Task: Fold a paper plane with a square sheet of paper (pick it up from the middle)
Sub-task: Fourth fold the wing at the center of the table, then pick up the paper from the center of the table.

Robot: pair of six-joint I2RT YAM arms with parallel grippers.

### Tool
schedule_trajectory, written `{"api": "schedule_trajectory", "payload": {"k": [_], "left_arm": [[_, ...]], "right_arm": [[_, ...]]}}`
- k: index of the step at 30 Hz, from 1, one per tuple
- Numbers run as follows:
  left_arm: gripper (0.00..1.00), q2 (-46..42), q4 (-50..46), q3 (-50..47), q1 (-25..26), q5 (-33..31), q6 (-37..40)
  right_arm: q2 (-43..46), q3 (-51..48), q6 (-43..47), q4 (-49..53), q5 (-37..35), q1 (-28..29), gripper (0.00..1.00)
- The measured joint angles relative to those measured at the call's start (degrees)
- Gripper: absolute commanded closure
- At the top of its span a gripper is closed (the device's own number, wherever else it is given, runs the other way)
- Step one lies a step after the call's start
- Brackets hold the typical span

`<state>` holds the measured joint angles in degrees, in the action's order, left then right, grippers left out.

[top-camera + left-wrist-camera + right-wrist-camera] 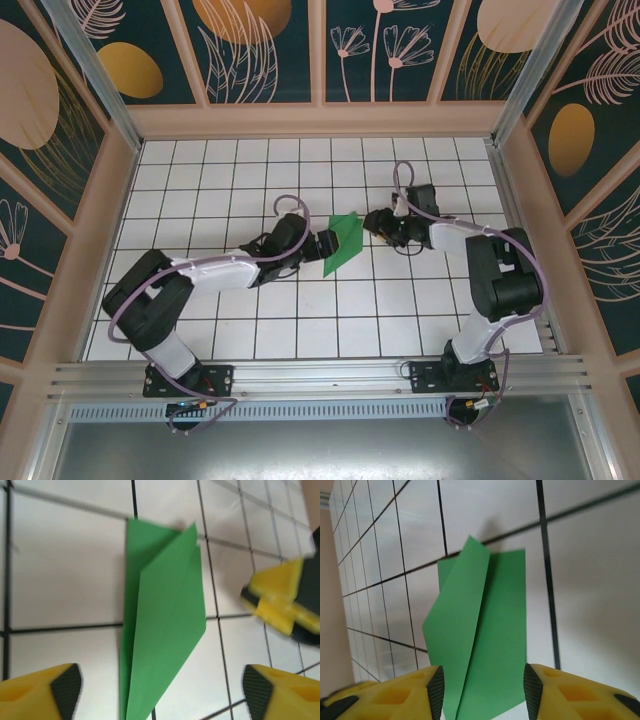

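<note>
The green sheet of paper is only partly folded, with a loose flap folded over. It sits on the white tiles mid-table, between my two grippers. My left gripper is at its left edge. In the left wrist view the left gripper is open, and the sheet runs between the yellow fingers, touching neither. My right gripper is at the sheet's right edge. In the right wrist view it is open too. There the sheet lies between the pads, one flap raised.
The white grid-tiled table has wooden walls at the back and both sides, and a metal rail along the near edge. One finger of the right gripper shows at the right of the left wrist view, close beside the sheet.
</note>
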<state>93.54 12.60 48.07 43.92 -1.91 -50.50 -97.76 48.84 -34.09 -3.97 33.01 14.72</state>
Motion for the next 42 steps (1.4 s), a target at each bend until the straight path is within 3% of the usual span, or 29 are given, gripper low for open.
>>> {"api": "schedule_trajectory", "payload": {"k": [2,12,31,42], "left_arm": [[0.02,-1.6,0.0,0.0,-0.7,-1.9,0.0],[0.02,-2.4,-1.4,-0.8,-2.2,-2.8,-1.0],[0.01,-2.2,-4.3,-0.8,-3.1,-2.7,-1.2],[0.02,-2.1,-4.6,-2.1,-5.2,-1.3,-1.9]], "right_arm": [[0.0,-0.8,-1.4,-0.6,0.0,1.4,0.50],[-4.9,3.0,-5.5,-2.7,-0.8,5.6,0.54],[-12.8,11.0,-5.7,-0.1,-4.5,6.1,0.56],[-13.2,11.0,-5.2,-0.5,-0.1,8.7,0.66]]}}
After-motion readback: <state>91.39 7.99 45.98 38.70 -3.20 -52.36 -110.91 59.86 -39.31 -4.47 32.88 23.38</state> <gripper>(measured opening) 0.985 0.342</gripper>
